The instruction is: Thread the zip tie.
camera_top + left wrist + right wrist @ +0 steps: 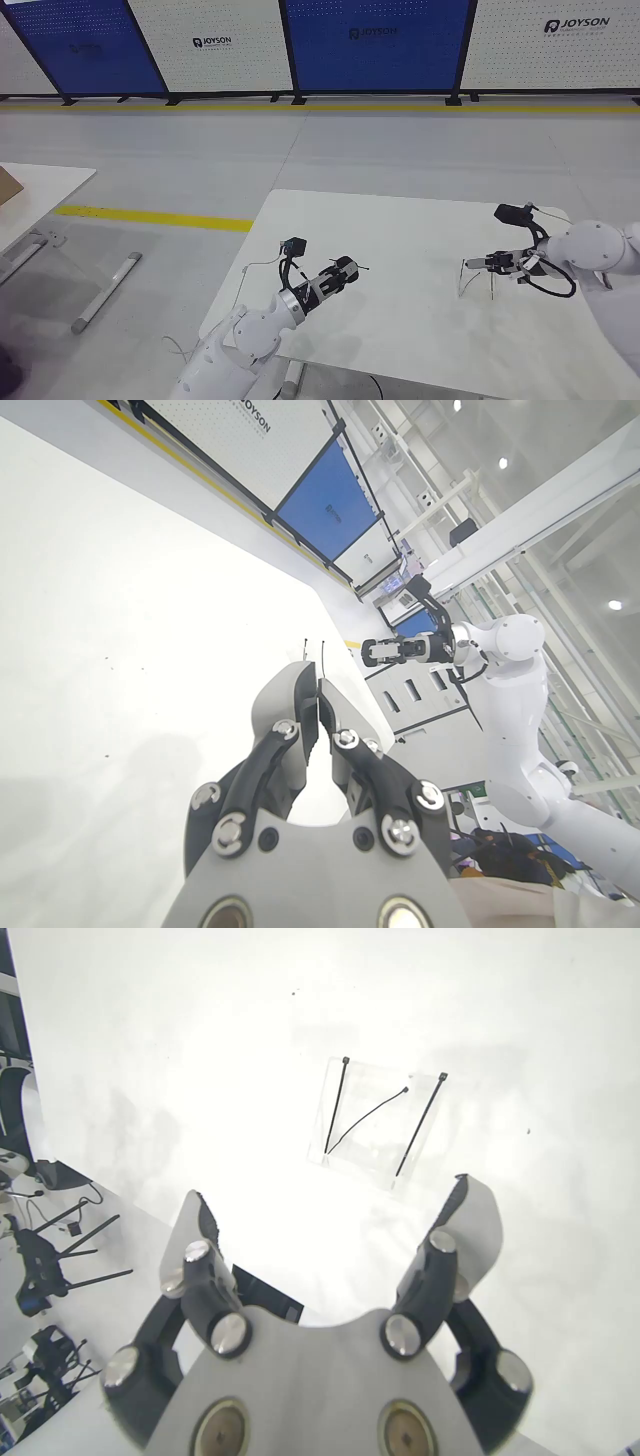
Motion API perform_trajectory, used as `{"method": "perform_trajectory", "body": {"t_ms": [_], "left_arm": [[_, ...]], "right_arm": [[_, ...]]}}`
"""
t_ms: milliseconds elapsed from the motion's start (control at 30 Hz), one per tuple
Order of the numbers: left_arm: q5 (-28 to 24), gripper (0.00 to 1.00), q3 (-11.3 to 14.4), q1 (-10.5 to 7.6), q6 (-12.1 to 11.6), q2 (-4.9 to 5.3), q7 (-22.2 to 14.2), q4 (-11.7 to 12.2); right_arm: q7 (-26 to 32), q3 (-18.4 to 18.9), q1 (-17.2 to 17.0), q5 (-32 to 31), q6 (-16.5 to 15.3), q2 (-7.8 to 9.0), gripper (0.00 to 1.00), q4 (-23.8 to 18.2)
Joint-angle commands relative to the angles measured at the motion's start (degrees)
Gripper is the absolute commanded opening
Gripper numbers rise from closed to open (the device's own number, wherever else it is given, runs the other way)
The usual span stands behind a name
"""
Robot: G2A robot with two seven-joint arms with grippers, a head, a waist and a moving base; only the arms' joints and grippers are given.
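Note:
My left gripper point(318, 692) is shut on a thin black zip tie point(323, 656), whose slim ends stick out past the fingertips. In the top view this gripper point(347, 268) hovers over the table's front left part. Far to the right, my right gripper point(472, 264) hangs just above a clear holder point(474, 284). The right wrist view has that gripper point(332, 1208) open with nothing between its fingers. Beyond it the clear holder point(325, 1078) carries three black zip ties point(419, 1125), leaning side by side. The right gripper point(372, 651) also appears far off in the left wrist view.
Both arms work over a white table point(420, 230); its left edge is close to my left arm. A second white table point(40, 190) stands apart at the far left. Blue and white panels point(375, 45) line the back of the room.

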Motion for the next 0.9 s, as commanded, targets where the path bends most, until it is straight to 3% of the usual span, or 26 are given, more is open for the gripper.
{"method": "perform_trajectory", "body": {"t_ms": [0,200,333,367,400,433,500,533,867], "left_arm": [[0.0,0.0,0.0,0.0,0.0,0.0,0.0,0.0],[0.0,0.0,0.0,0.0,0.0,0.0,0.0,0.0],[0.0,0.0,0.0,0.0,0.0,0.0,0.0,0.0],[0.0,0.0,0.0,0.0,0.0,0.0,0.0,0.0],[0.0,0.0,0.0,0.0,0.0,0.0,0.0,0.0],[0.0,0.0,0.0,0.0,0.0,0.0,0.0,0.0],[0.0,0.0,0.0,0.0,0.0,0.0,0.0,0.0],[0.0,0.0,0.0,0.0,0.0,0.0,0.0,0.0],[0.0,0.0,0.0,0.0,0.0,0.0,0.0,0.0]], "right_arm": [[-2.6,0.0,-0.8,-1.4,0.2,0.08,1.0,-0.6],[-2.8,-1.5,0.5,-2.4,0.8,-0.35,1.0,-3.3],[-1.5,-4.2,3.7,0.5,-0.2,-1.6,1.0,0.8],[-1.3,-5.0,4.5,1.0,-0.7,-1.93,0.81,2.0],[-1.0,-6.1,5.5,0.9,-0.7,-2.34,0.73,3.9],[-0.4,-6.9,6.2,1.3,-0.9,-2.67,0.73,5.3],[0.1,-9.1,7.5,1.8,-2.4,-3.28,1.0,8.5],[0.1,-10.4,8.7,2.5,-2.4,-3.67,1.0,10.6],[-0.3,-10.4,8.5,2.6,-2.4,-3.68,1.0,10.6]]}}
